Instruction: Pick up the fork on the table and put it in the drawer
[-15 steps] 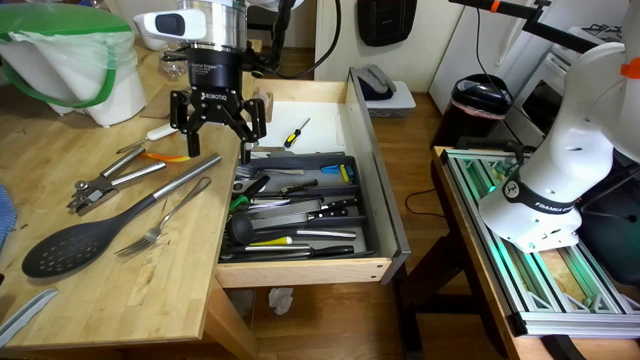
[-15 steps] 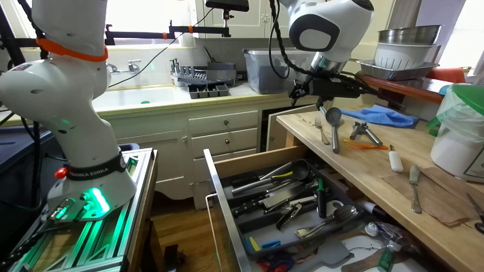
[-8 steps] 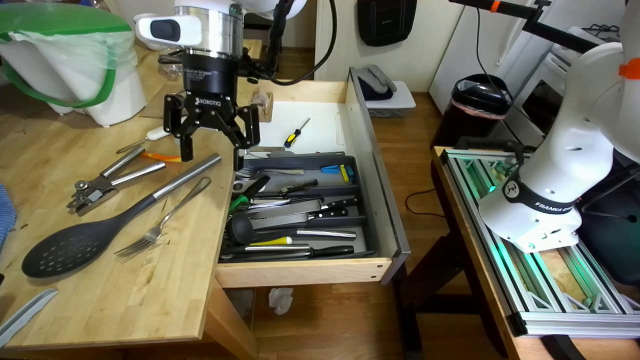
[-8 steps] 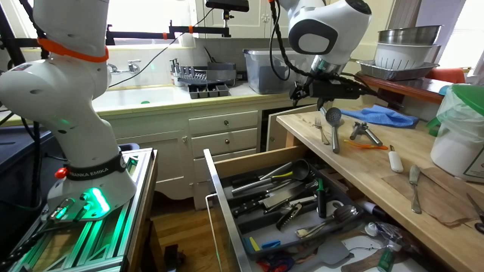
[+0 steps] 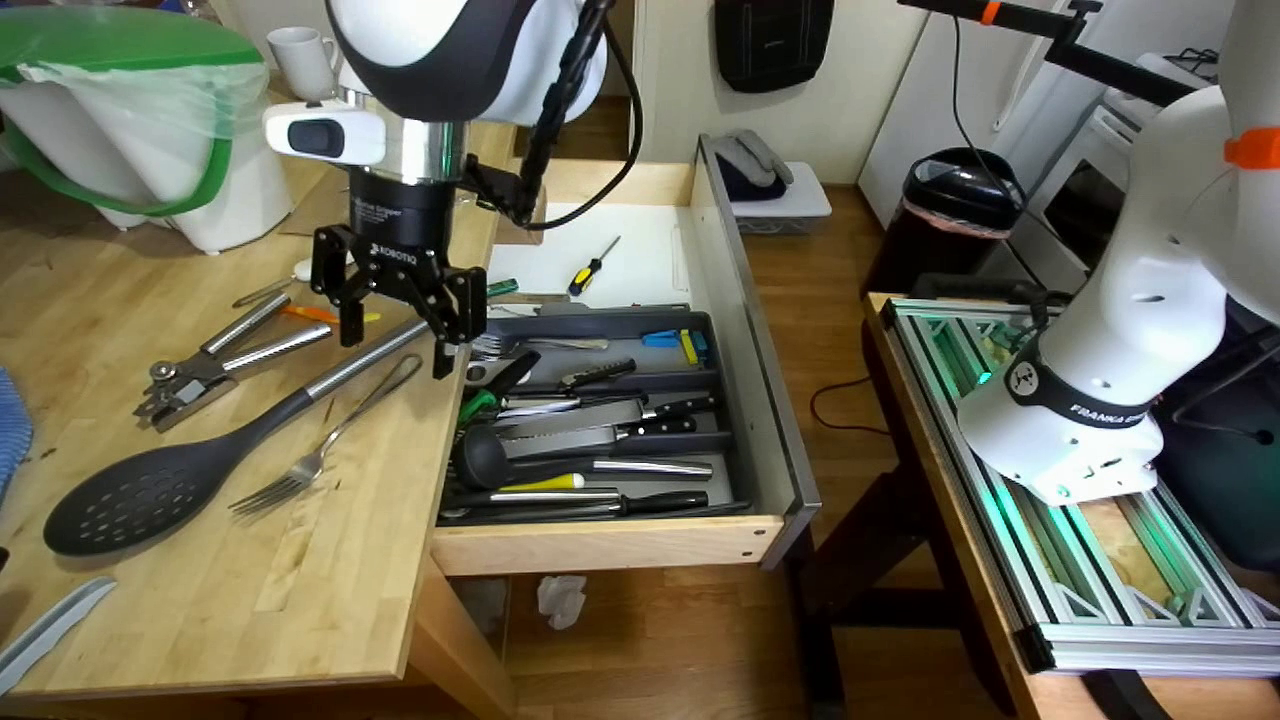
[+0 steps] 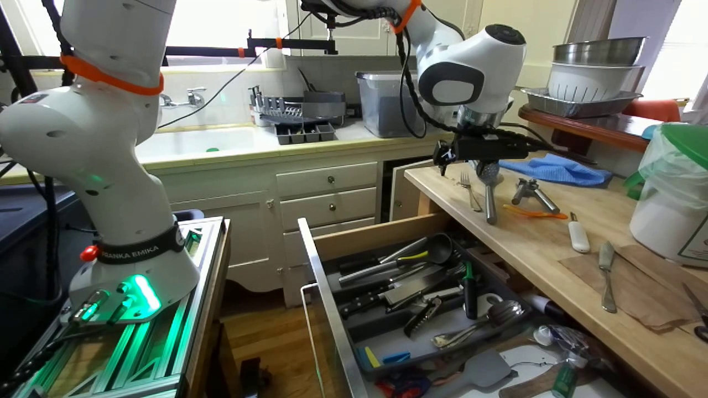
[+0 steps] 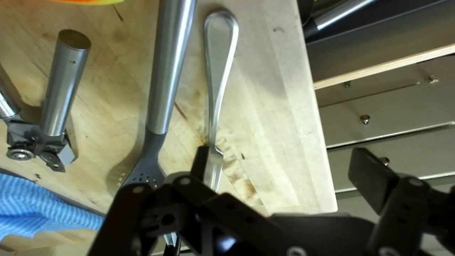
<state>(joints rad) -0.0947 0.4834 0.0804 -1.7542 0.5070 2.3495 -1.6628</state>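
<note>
While the fork (image 7: 216,99) is lying on the table (image 7: 270,124) lower than the fingers (image 7: 371,177), just inside one of them in the wrist view, the Robotiq gripper (image 5: 397,355) is pointing downward, its fingers standing wide apart. Table edge: running between the fingers there, plank grain showing from fork to edge; the drawer (image 5: 610,545) is standing open beyond.

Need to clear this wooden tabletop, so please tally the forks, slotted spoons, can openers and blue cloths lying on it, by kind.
Fork: 1
Slotted spoon: 1
Can opener: 1
Blue cloth: 1
Total: 4
</note>
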